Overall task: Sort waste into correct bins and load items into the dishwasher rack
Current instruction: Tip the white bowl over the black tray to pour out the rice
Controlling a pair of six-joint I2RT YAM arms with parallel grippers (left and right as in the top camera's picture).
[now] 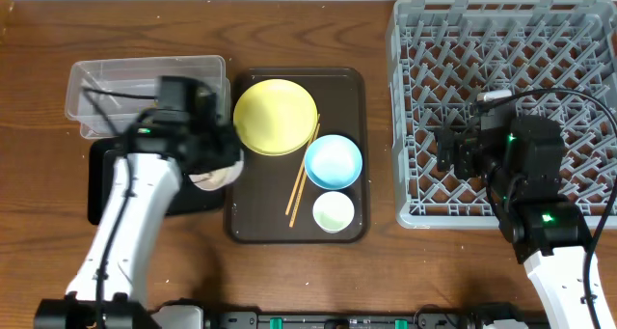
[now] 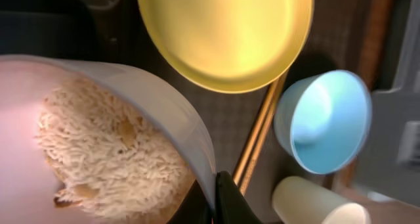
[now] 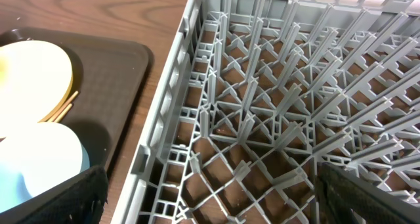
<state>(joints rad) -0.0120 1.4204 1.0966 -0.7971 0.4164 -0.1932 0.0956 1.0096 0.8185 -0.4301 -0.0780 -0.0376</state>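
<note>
Overhead, the counter (image 1: 39, 252) carries one dishwasher rack (image 1: 501, 40) at the right, one dark brown serving tray (image 1: 343, 88) in the middle, and two bins at the left: a clear tub (image 1: 116, 83) with a black tray (image 1: 104, 189) just in front of it.

Two bowls are in view. The white bowl (image 1: 214, 178) is gripped at its rim by the left tool (image 1: 204, 151), above the place where the black tray meets the serving tray. The left wrist view shows two dark fingers (image 2: 227, 199) at that rim and a clump of white rice grains (image 2: 111, 158) inside the bowl. The light blue bowl (image 1: 334, 162) sits on the serving tray, between one yellow plate (image 1: 275, 117) and one pale green cup (image 1: 334, 211). Two chopsticks (image 1: 303, 180) lie side by side, slanting from the plate's edge past the blue bowl.

Over the rack's front left part hangs the right tool (image 1: 449, 155). Its two fingers stand wide apart with only the rack's lattice showing between them.
</note>
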